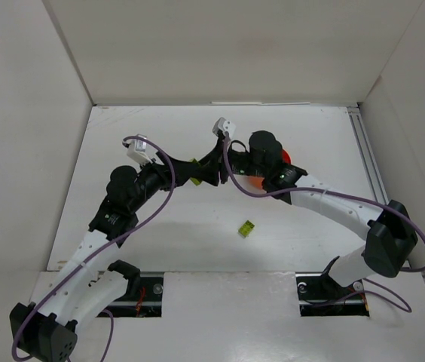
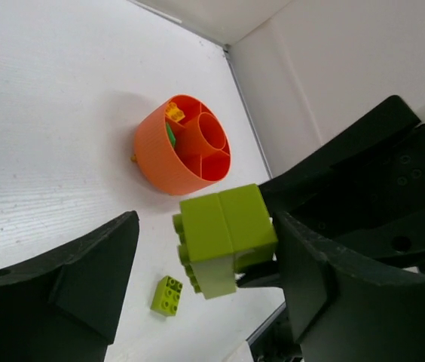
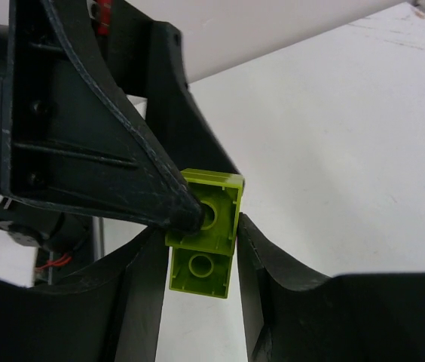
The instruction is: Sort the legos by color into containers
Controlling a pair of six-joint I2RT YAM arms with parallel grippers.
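Observation:
Two lime legos (image 2: 224, 226) stuck together hang above the table between both grippers. My right gripper (image 3: 201, 241) is shut on this lime pair (image 3: 197, 271), one finger against each side. My left gripper (image 2: 205, 264) stands open around the same pair, with its left finger well clear of it and the other finger (image 3: 84, 151) against it. In the top view the two grippers meet at mid-table, left (image 1: 194, 172) and right (image 1: 216, 162). The orange container (image 2: 160, 162) holds a yellow lego (image 2: 173, 113) and a green one (image 2: 170, 136). A loose lime lego (image 1: 246, 228) lies on the table.
The right arm covers most of the orange dish (image 1: 284, 157) in the top view. White walls enclose the table on three sides. A slotted rail (image 1: 367, 158) runs along the right edge.

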